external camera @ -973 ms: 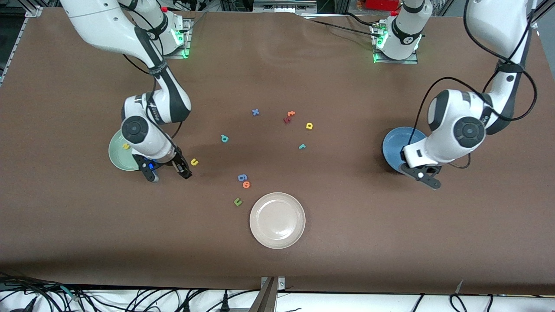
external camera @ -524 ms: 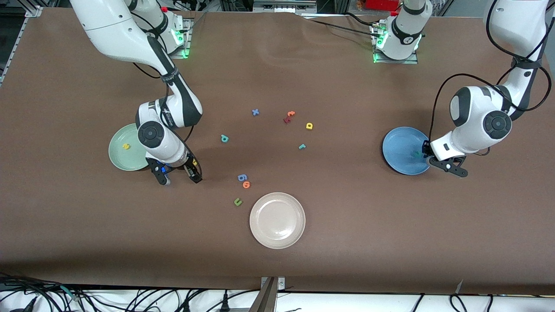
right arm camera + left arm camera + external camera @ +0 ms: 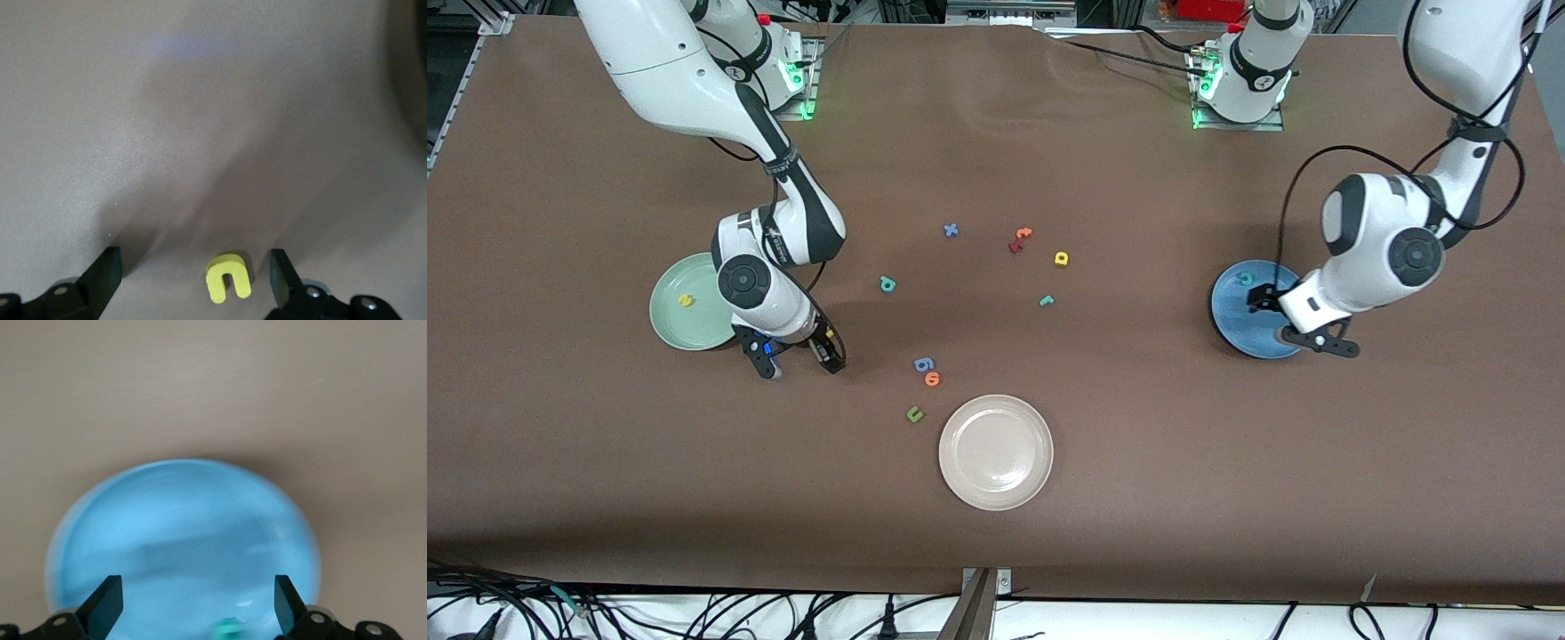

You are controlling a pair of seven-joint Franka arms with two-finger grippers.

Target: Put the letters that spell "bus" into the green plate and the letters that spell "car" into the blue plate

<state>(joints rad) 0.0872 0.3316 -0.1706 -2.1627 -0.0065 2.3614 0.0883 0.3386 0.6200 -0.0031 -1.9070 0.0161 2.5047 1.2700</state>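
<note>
My brown table (image 3: 1138, 498) carries three plates: the green plate (image 3: 669, 322) toward my right arm's end, the blue plate (image 3: 1232, 322) toward my left arm's end, a cream plate (image 3: 996, 452) nearest the front edge. Loose letters lie mid-table: teal b (image 3: 887, 284), teal r (image 3: 1047, 300), yellow a (image 3: 1061, 259), yellow u (image 3: 229, 278).

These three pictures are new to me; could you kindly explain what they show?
Two white robot arms work at a brown table. The wide picture looks down from across it; the other two come from wrist cameras. The left gripper is open over the blue plate, where a teal c lies. The right gripper is open around a yellow u beside the green plate, which holds a yellow s. More letters and a white plate lie mid-table. Nothing is held.
</note>
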